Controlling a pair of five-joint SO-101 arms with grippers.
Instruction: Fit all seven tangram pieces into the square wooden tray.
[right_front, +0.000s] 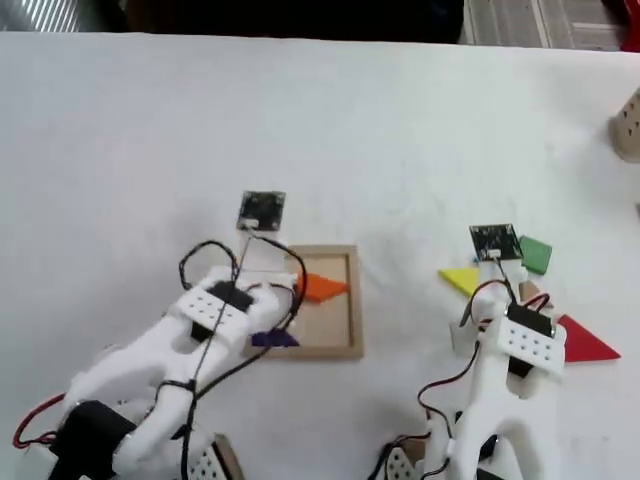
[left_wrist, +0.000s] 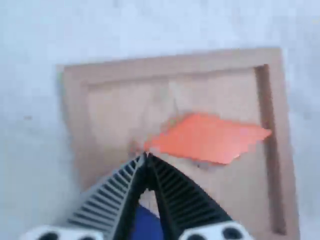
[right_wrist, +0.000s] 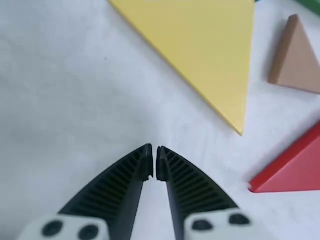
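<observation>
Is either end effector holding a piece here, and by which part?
Right end effector: nothing, shut over bare table. Left end effector: shut; a blue piece shows just behind its front, but a grip cannot be told.

We log: tray (left_wrist: 170, 62) pale wood, matt. Orange tangram piece (left_wrist: 210, 137) smooth, matt. Left gripper (left_wrist: 147, 158) jaws ribbed black plastic. Table (right_front: 400, 120) white, matt, faintly textured.
</observation>
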